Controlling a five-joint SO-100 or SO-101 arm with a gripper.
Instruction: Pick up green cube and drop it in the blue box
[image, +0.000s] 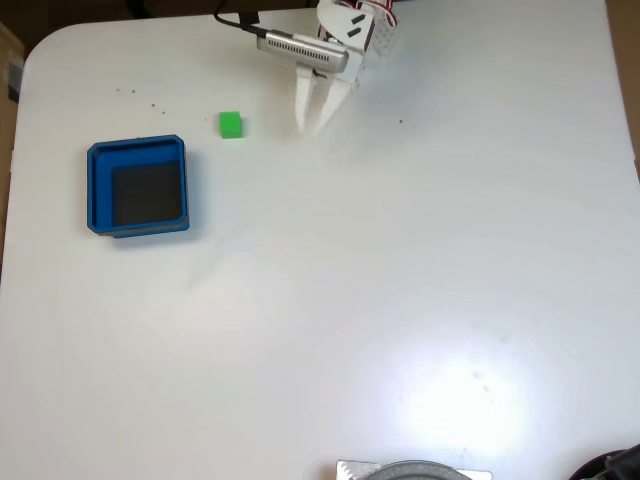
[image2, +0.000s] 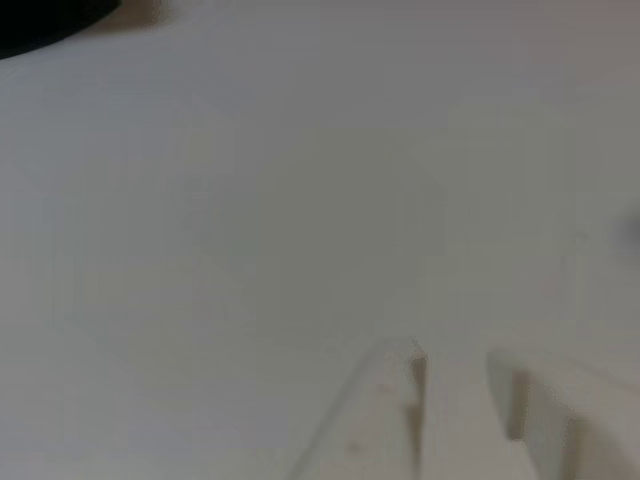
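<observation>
Your fixed view shows cube (image: 231, 124) beside box (image: 138, 186); your other view shows the gripper (image2: 455, 385) slightly spread, empty.

White table (image: 400, 280) carries green cube (image: 231, 124), blue box (image: 98, 190).

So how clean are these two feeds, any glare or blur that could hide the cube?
Fixed view: sharp, the small bright green cube crisp on the white table; a glare patch near the bottom edge, far from it. Other view: soft and grey, the white gripper out of focus.
</observation>
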